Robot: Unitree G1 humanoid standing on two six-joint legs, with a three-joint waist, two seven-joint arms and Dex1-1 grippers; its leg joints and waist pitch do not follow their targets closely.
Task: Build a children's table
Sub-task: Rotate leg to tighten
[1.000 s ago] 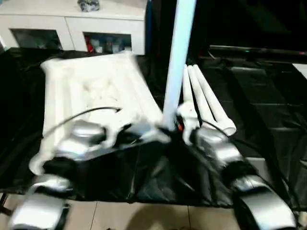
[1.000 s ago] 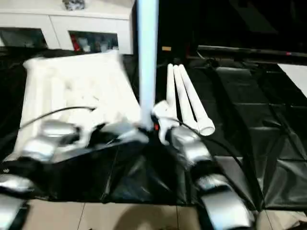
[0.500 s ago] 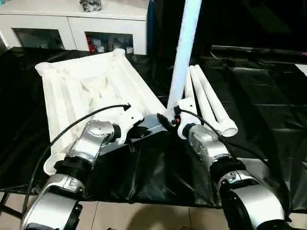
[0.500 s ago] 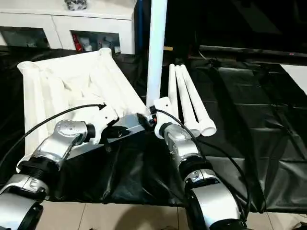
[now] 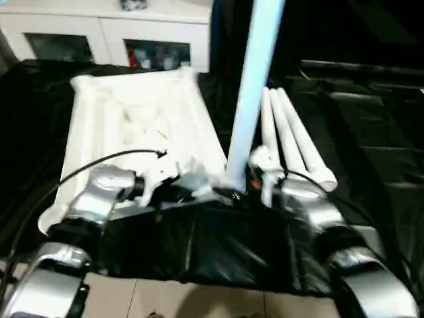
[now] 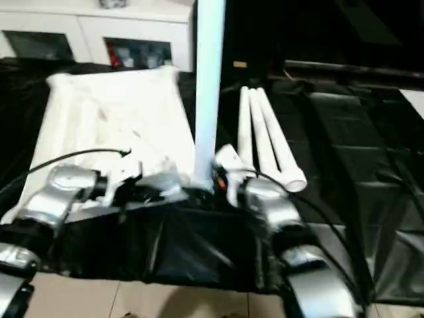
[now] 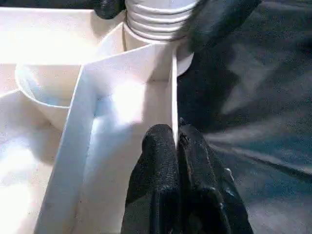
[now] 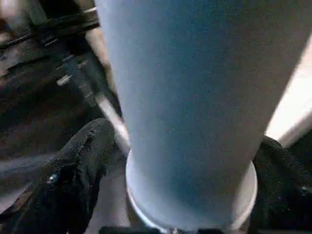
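Observation:
The white tabletop [image 5: 132, 119] lies upside down on the black-covered table, its rim and corner sockets facing up. One white leg [image 5: 255, 86] stands upright in the near right corner socket [image 7: 156, 29]. Three more legs [image 5: 291, 136] lie side by side to its right. My left gripper [image 7: 176, 136] is shut on the thin rim wall of the tabletop, just beside that socket. My right gripper [image 8: 185, 141] is open around the foot of the upright leg, one black finger [image 8: 73, 165] on each side of it.
A black sheet [image 5: 371, 132] covers the work table, whose front edge runs just in front of my arms, with floor tiles [image 5: 199, 298] below. A white cabinet [image 5: 106, 33] stands behind the table. Cables loop over both forearms.
The whole picture has shifted with the camera. Both grippers stay at the near right corner and the leg still stands upright.

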